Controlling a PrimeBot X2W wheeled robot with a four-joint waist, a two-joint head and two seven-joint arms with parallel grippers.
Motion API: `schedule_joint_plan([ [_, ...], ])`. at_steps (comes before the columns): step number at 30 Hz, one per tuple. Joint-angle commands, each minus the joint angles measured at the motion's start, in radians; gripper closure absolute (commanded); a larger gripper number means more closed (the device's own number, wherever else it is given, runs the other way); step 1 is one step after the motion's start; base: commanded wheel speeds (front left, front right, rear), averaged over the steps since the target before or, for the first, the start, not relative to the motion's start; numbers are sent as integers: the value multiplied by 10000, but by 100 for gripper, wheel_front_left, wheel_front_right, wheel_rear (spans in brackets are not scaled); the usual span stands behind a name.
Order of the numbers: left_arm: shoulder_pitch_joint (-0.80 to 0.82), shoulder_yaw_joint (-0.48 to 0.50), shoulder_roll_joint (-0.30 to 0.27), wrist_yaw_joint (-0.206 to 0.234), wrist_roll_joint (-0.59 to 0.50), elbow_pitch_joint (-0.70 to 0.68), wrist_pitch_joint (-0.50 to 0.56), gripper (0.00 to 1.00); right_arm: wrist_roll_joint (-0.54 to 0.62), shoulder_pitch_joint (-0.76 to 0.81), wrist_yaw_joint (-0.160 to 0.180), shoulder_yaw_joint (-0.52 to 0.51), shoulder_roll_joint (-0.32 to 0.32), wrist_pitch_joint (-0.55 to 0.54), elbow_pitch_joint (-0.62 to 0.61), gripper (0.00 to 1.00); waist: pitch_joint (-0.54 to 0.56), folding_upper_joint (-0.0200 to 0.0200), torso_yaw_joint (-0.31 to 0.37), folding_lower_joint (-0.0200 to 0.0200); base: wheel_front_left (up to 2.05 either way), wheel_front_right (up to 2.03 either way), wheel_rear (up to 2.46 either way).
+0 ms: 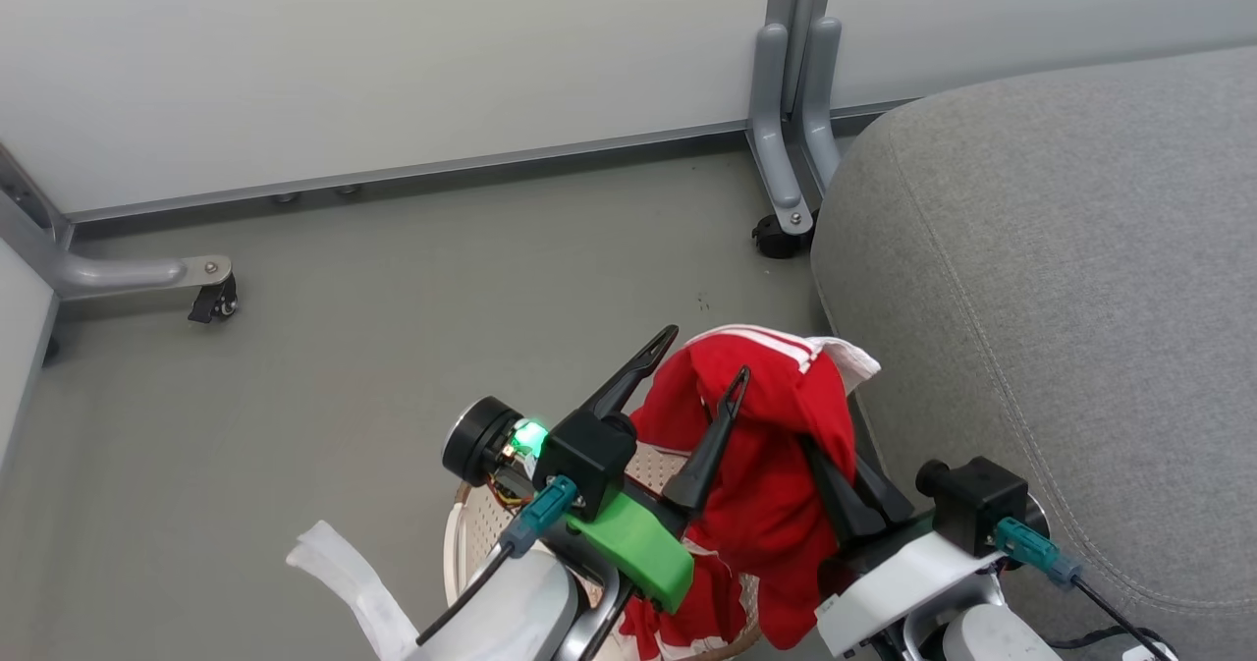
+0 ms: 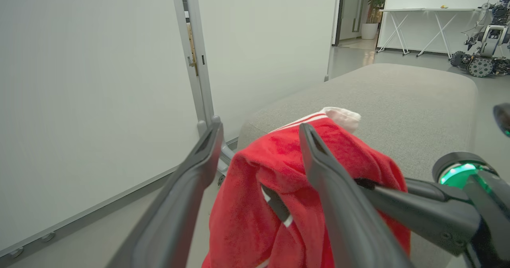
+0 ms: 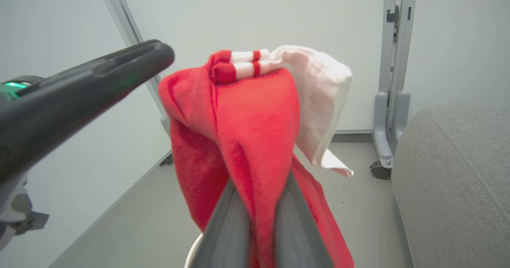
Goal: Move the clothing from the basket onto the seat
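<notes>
Right gripper (image 3: 261,196) is clamped on the red garment (image 1: 776,425), which drapes over its fingers above the basket (image 1: 454,543). Left gripper (image 1: 707,352) is spread wide, empty, alongside. Advisable: lift clear, carry rightward onto the adjacent seat (image 1: 1061,248).

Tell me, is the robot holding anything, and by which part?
The right end effector is shut on a red garment, pinching a fold of its red middle, below the white-striped trim. The left end effector is open, gripping nothing.

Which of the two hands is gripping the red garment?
The right hand, fingers pinched shut on the red garment; the left hand is spread open.
</notes>
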State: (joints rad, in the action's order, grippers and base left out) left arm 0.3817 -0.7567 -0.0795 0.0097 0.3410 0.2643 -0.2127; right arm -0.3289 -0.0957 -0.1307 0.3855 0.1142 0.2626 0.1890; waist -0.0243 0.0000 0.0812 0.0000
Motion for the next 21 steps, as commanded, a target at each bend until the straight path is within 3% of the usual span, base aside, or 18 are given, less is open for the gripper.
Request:
schedule_joint_plan([
  [1,29,12,-44,94,-51,23,-52,0,-94,59,-1,-55,10,34,-53,100,-29,0,-27,0,0,0,0],
  [21,184,-22,-213,318,-7,257,-135,0,-176,-164,-1,-281,62,34,-233,100,-328,0,160,0,0,0,0],
])
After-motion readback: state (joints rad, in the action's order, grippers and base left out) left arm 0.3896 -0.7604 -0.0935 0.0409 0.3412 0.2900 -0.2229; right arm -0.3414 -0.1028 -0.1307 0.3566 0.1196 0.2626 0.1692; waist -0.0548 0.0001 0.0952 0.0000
